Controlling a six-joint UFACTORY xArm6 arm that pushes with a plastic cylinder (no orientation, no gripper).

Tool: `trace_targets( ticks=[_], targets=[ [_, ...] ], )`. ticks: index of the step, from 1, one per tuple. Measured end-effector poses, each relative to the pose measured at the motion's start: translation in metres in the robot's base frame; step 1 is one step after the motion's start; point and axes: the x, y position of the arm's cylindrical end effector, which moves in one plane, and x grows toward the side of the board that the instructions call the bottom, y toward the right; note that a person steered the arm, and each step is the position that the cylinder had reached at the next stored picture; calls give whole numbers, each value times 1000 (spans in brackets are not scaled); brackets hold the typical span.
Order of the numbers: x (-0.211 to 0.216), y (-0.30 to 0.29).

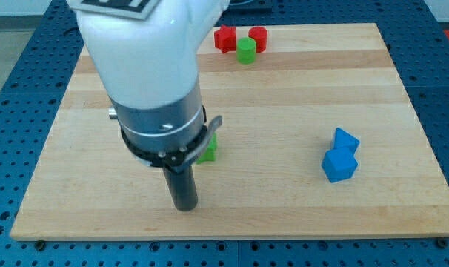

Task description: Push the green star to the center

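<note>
A green block [208, 150], likely the green star, lies left of the board's middle; most of it is hidden behind the arm, so its shape cannot be made out. My tip [184, 208] rests on the wooden board [298, 111], just below and to the left of that green block. The arm's white and grey body [154, 74] fills the upper left of the view.
A red star-like block [224, 38], a green cylinder [245, 50] and a red cylinder [258, 37] cluster at the view's top. Two blue blocks [345, 141] [338, 165] touch each other at the right. A blue perforated table [439, 67] surrounds the board.
</note>
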Motion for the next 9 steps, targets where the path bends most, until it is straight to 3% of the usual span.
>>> trace_targets(
  ticks=[9],
  targets=[
    [-26, -1]
  ],
)
